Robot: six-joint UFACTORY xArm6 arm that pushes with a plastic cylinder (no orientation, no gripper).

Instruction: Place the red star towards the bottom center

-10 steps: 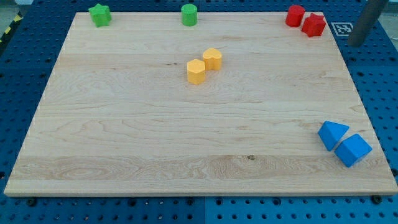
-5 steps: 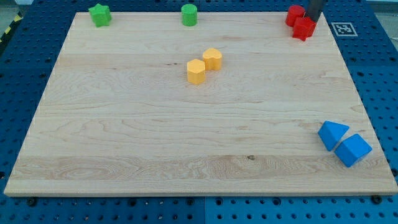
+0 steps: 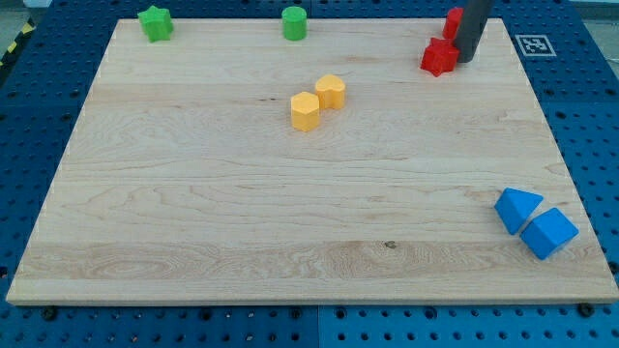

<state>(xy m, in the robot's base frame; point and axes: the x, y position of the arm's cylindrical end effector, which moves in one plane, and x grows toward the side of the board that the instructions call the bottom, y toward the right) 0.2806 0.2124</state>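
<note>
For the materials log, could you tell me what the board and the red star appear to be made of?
The board looks like pale, unpainted wood with a matt finish: grain lines and a small knot show. The red star beside my tip looks like moulded plastic or painted wood, uniformly red; which one cannot be told.

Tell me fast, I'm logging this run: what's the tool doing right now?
My tip: no jaws, holding nothing; pressed against the red star's right side.

Board's bottom centre lies open; two yellow blocks (image 3: 317, 101) stand mid-board above it.
</note>
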